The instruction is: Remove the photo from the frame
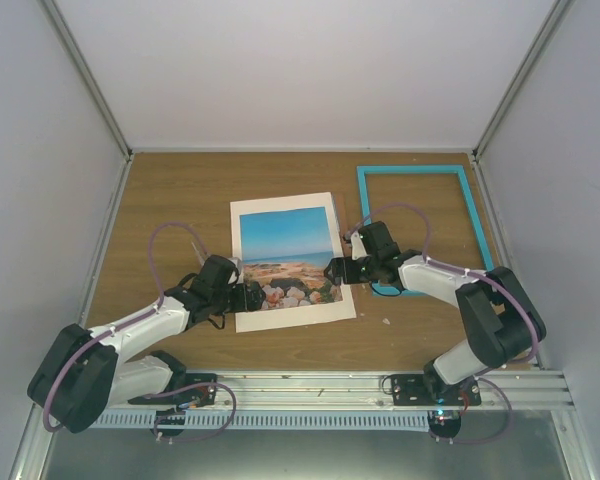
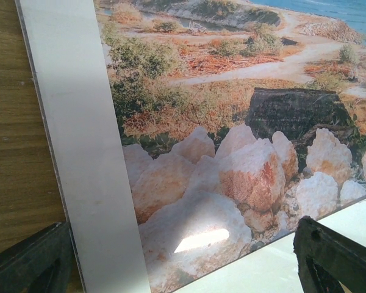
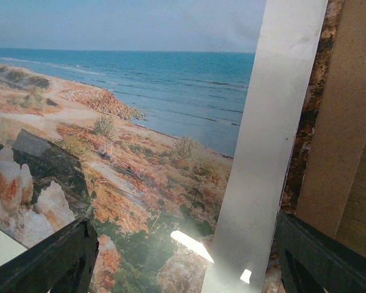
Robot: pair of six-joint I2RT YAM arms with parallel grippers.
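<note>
Flanking photo [image 1: 285,240] (white mat [image 1: 300,314] bordering), left end effector [image 1: 259,297], right end effector [image 1: 333,268], both released, frame [image 1: 416,170] beside

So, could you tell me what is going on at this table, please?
Two robot arms are working on a picture set. The turquoise frame lies empty on the right side of the table. The photo, a beach scene, lies in the middle under a white mat board, apart from the frame. The left gripper is open at the mat's near left corner, and the right gripper is open at its right edge. Neither holds anything.
</note>
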